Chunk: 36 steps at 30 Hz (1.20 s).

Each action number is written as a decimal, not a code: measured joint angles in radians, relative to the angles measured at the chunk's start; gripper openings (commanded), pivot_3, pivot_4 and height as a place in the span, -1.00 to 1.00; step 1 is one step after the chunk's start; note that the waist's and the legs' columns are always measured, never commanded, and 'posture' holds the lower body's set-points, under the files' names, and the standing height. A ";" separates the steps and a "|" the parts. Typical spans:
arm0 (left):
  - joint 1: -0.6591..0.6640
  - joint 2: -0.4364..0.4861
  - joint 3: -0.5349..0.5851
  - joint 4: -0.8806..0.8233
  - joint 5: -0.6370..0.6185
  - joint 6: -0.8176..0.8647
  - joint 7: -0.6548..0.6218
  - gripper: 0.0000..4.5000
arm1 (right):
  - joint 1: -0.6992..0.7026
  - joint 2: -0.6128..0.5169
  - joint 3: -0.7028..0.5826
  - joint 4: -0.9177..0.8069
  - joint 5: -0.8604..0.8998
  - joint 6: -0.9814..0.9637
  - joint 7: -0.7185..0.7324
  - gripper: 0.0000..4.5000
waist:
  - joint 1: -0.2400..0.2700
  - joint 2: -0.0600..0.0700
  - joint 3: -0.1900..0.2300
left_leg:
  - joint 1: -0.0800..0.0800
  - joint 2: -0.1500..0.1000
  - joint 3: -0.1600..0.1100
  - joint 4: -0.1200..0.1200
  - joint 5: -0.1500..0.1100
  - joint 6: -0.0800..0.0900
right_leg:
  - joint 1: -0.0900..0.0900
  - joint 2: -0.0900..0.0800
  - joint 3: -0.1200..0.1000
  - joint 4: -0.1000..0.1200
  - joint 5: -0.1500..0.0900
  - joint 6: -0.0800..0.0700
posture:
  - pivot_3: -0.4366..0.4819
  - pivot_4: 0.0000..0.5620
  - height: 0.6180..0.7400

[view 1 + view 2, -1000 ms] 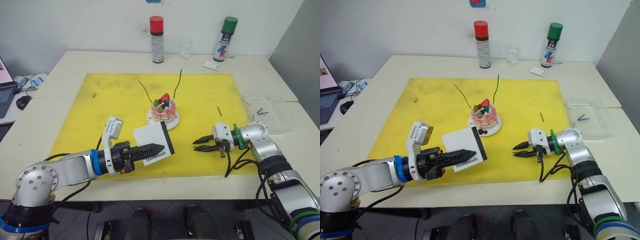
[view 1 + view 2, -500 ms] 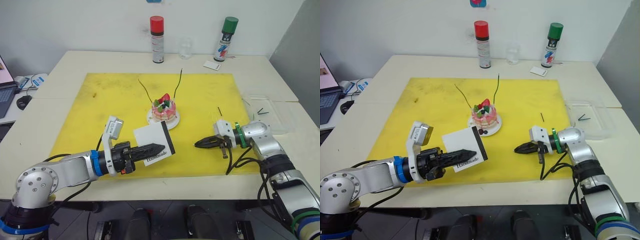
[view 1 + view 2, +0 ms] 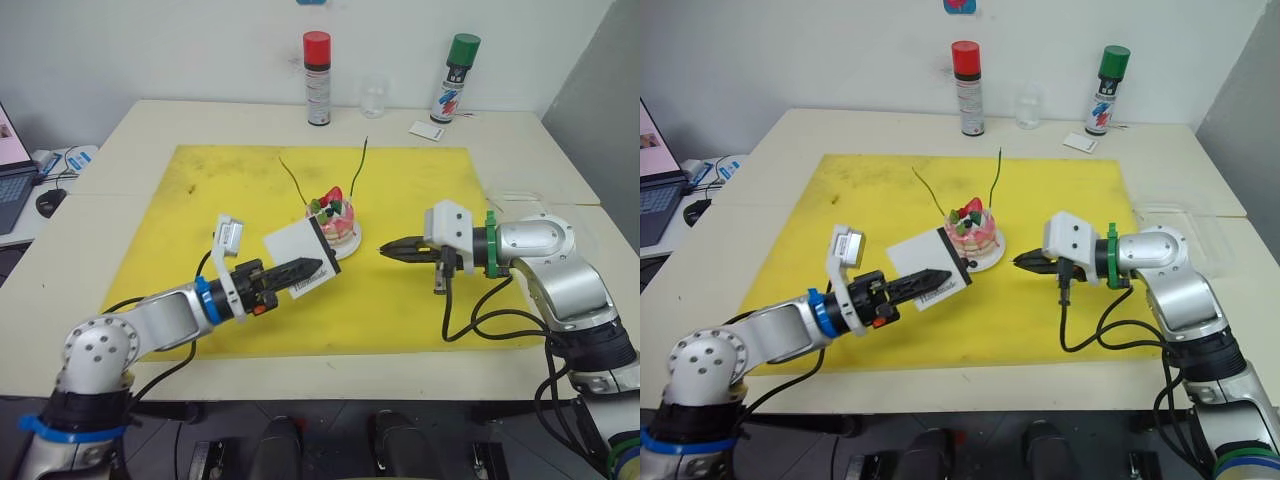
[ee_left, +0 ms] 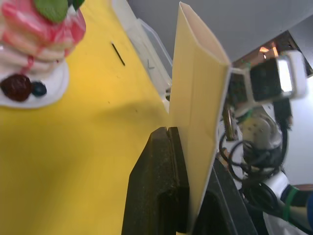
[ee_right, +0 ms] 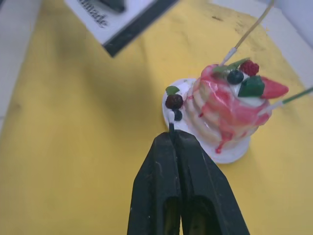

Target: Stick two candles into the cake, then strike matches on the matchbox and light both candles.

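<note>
The cake [image 3: 333, 217] sits on its white plate [image 3: 345, 246] near the middle of the yellow mat [image 3: 200, 190], and both candles [image 3: 359, 165] already stand in it, leaning apart in a V, so the sticking step looks done and the lighting is what remains.

The matchbox [image 3: 298, 263] is held off the mat just in front and to the left of the cake, clenched between the fingers of the left gripper [image 3: 304, 268]. It is tilted with its printed face up and its black strip [image 3: 958, 257] turned toward the cake and the other arm, probably to offer the striking edge.

The right gripper [image 5: 175, 142] hovers just right of the plate, its fingers pressed together on a match [image 5: 171, 128] whose whitish tip pokes out from between them, aimed at the strip. The two grippers are near each other but apart, so the strike seems not yet made.

A spare match [image 4: 118, 54] lies on the mat toward the clear tray [image 3: 530, 200]. Two spray cans [image 3: 317, 65] and a small white card [image 3: 426, 130] stand at the far side of the tabletop [image 3: 150, 120], out of the way.
</note>
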 measured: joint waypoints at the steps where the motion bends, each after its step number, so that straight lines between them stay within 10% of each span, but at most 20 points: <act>1: -0.019 -0.013 -0.011 0.004 0.012 0.002 0.000 -1.00 | -0.001 -0.002 0.015 -0.018 -0.024 -0.020 -0.015 -0.99 | 0.000 0.000 0.000 | 0.000 0.000 0.000 0.000 0.000 0.000 | 0.000 0.000 0.000 0.000 0.000 0.000 | -0.05 -0.47 1.00; 36: -0.122 -0.118 -0.032 0.062 0.096 0.074 -0.001 -1.00 | -0.044 -0.014 0.075 0.050 -0.218 -0.386 -0.082 -0.99 | 0.001 0.000 0.000 | 0.000 0.000 -0.001 -0.001 0.000 0.000 | 0.000 0.000 0.000 0.001 0.000 0.001 | -0.05 -0.47 1.00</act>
